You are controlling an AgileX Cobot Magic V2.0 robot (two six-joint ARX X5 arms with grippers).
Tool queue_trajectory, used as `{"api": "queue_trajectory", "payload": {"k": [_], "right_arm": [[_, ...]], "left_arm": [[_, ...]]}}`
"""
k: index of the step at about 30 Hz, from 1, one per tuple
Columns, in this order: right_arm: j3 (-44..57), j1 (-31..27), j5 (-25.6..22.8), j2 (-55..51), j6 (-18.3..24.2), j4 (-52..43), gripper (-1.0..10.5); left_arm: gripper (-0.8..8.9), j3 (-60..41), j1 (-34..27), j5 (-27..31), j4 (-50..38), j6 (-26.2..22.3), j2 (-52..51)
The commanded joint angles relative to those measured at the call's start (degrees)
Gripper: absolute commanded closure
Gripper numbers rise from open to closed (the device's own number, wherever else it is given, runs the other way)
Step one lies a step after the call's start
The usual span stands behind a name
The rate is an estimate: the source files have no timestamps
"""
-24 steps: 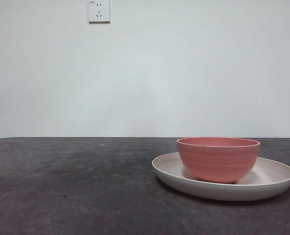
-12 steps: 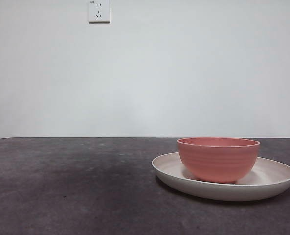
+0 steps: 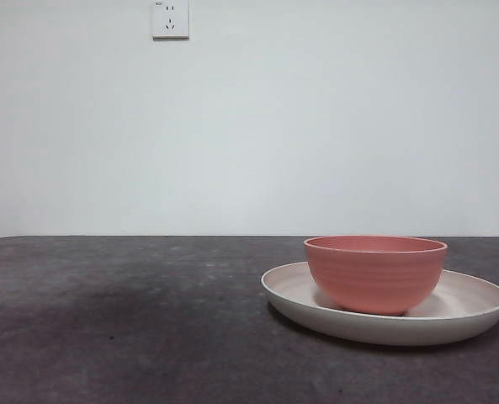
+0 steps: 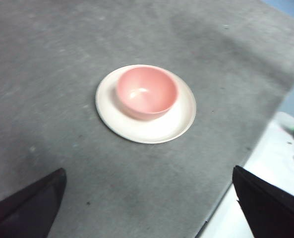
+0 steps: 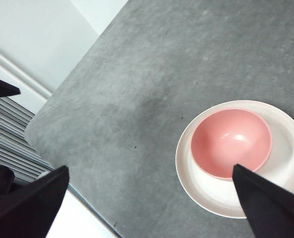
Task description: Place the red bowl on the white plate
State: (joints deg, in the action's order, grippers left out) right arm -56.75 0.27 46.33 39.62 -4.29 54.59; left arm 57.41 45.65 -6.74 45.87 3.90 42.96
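Front view: red bowl [image 3: 375, 273] upright on white plate [image 3: 472, 305], both grippers wide apart, empty.

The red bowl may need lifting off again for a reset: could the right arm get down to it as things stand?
Probably yes. The red bowl sits open-topped on the white plate, nothing over or beside it, and the right gripper hangs above with jaws open and empty.

One red bowl [image 3: 375, 271], one white plate [image 3: 472, 305], apparently one wall socket [image 3: 171, 18].
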Motion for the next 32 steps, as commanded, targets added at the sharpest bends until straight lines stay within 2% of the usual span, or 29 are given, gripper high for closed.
{"api": "queue_trajectory", "payload": {"k": [1,12,24,32], "right_arm": [[-1.03,0.02,0.20,0.35,0.28,-0.48,3.9],[-1.03,0.02,0.15,4.92,-1.77,2.56,3.9],[-1.03,-0.44,-1.86,20.76,-2.56,3.45,3.9],[-1.03,-2.40,-4.20,31.89,-2.69,-1.66,4.0]], "left_arm": [[2.52,0.02,0.44,0.79,-1.18,0.90,-0.33],[2.52,0.07,0.44,0.76,-1.33,0.90,-0.35],[2.52,0.07,0.44,0.76,-1.29,0.92,-0.35],[2.52,0.07,0.44,0.76,-1.29,0.92,-0.35]]}}
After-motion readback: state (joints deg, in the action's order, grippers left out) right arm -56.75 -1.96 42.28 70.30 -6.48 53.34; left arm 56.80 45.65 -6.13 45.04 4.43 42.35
